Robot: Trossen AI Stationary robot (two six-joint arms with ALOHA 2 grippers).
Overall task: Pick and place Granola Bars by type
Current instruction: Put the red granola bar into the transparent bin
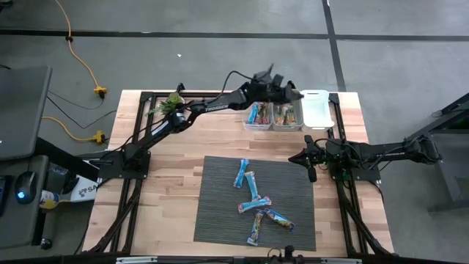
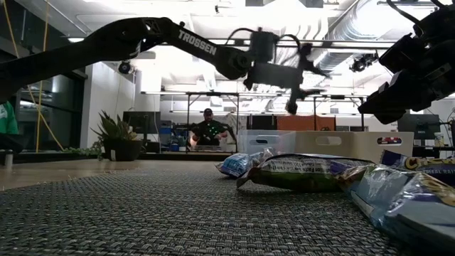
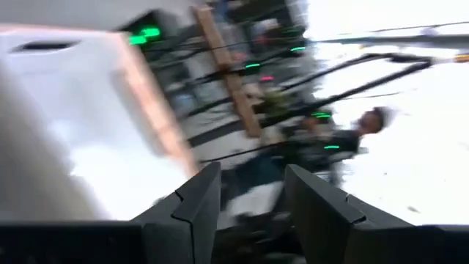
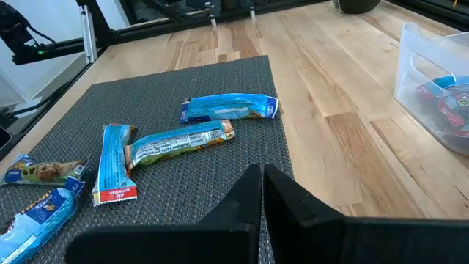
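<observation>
Sorting status: bars partly sorted, some in bins, six or so loose on the mat
bench (image 1: 176,191): light wood, carries mat, bins and both arm bases
mat (image 1: 220,213): dark woven, centre-front of the bench
left arm (image 1: 212,106): reaches across the back of the bench to the bins
right arm (image 1: 381,152): parked at the right edge of the bench, beside the mat
bins (image 1: 258,125): two clear ones and an opaque white one in a row at the back; left bin holds blue bars, middle bin (image 1: 286,125) holds tan/red ones, right bin (image 1: 316,121) looks white, no bars made out inside
left gripper (image 1: 294,95): hangs over the middle bin; jaws part-open, nothing between them in the left wrist view, which is blurred
right gripper (image 1: 311,174): just off the mat's right edge, jaws closed tight, holding nothing
Granola Bars (image 1: 256,209): loose ones scattered on the mat, mostly blue, one green-tan (image 4: 179,145); apart from both grippers
step in hand: looks like a drop at the middle bin, or the moment right after release; cannot tell which
next move: likely bring the left gripper to the mat, jaws wide, come down over one bar, match wrapper type to bin
risk: overlapping bars at the front of the mat may lift together
</observation>
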